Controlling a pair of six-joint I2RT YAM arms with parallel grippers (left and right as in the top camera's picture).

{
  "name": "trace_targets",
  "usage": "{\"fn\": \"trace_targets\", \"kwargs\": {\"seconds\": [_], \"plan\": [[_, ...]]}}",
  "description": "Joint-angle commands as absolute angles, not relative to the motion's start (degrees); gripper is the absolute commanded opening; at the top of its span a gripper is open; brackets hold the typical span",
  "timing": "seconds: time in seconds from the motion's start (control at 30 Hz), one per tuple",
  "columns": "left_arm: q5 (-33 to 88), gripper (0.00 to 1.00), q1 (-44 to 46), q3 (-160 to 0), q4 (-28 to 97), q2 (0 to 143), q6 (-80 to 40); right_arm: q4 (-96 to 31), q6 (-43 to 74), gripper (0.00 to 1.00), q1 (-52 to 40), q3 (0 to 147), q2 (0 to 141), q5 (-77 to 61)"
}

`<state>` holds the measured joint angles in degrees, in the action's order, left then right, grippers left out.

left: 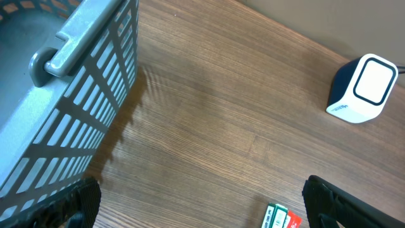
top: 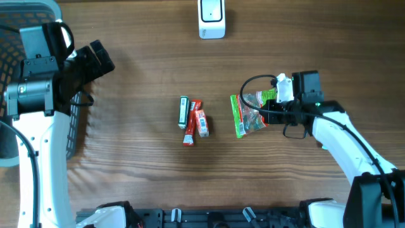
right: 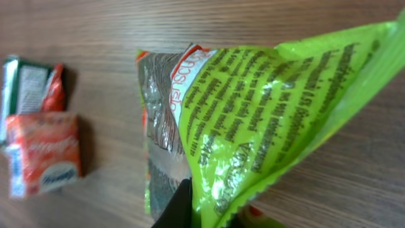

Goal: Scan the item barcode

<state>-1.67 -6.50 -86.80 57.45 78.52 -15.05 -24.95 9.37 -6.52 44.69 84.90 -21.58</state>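
Observation:
A green and clear snack bag point(top: 248, 116) sits right of the table's centre. My right gripper point(top: 271, 114) is shut on its right edge. In the right wrist view the bag point(right: 253, 107) fills the frame with its printed back toward the camera. Its crimped green edge is pinched in my right gripper point(right: 212, 212), beside one dark finger point(right: 179, 206). A white barcode scanner point(top: 211, 18) stands at the far edge; the left wrist view shows the scanner point(left: 362, 88) too. My left gripper point(top: 101, 57) hovers open and empty at the far left, and in its own view the left gripper point(left: 202, 202) has its fingers spread wide.
A grey mesh basket point(top: 76, 133) stands at the left edge, right beside the left arm; its wall point(left: 82, 76) fills that wrist view's left side. A green-and-white pack point(top: 183, 112) and two red packs point(top: 201, 122) lie at the centre.

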Motion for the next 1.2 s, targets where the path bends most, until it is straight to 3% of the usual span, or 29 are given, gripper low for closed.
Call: {"fn": "trace_targets", "kwargs": {"seconds": [0.0, 0.2, 0.4, 0.5, 0.93, 1.1, 1.17], "plan": [[-2.0, 1.00, -6.7, -87.4, 57.3, 78.1, -13.9, -23.6, 13.0, 0.69, -6.2, 42.8, 85.0, -16.3], [-2.0, 1.00, -6.7, -87.4, 57.3, 78.1, -13.9, -26.5, 10.5, 0.79, -6.3, 42.2, 85.0, -16.1], [-2.0, 1.00, -6.7, -87.4, 57.3, 78.1, -13.9, -26.2, 10.7, 0.78, -6.9, 39.4, 85.0, -12.1], [-2.0, 1.00, -6.7, -87.4, 57.3, 78.1, -13.9, -24.6, 11.6, 0.73, -8.6, 38.6, 85.0, -11.3], [-2.0, 1.00, -6.7, -87.4, 57.3, 78.1, -13.9, -20.4, 23.6, 0.76, -15.7, 38.5, 88.0, 0.6], [-2.0, 1.00, -6.7, -87.4, 57.3, 78.1, -13.9, -16.7, 24.5, 0.78, -15.7, 38.5, 93.9, -5.3], [-2.0, 1.00, -6.7, -87.4, 57.3, 78.1, -13.9, -16.6, 25.4, 0.73, -15.8, 38.5, 95.7, -6.7]]}}
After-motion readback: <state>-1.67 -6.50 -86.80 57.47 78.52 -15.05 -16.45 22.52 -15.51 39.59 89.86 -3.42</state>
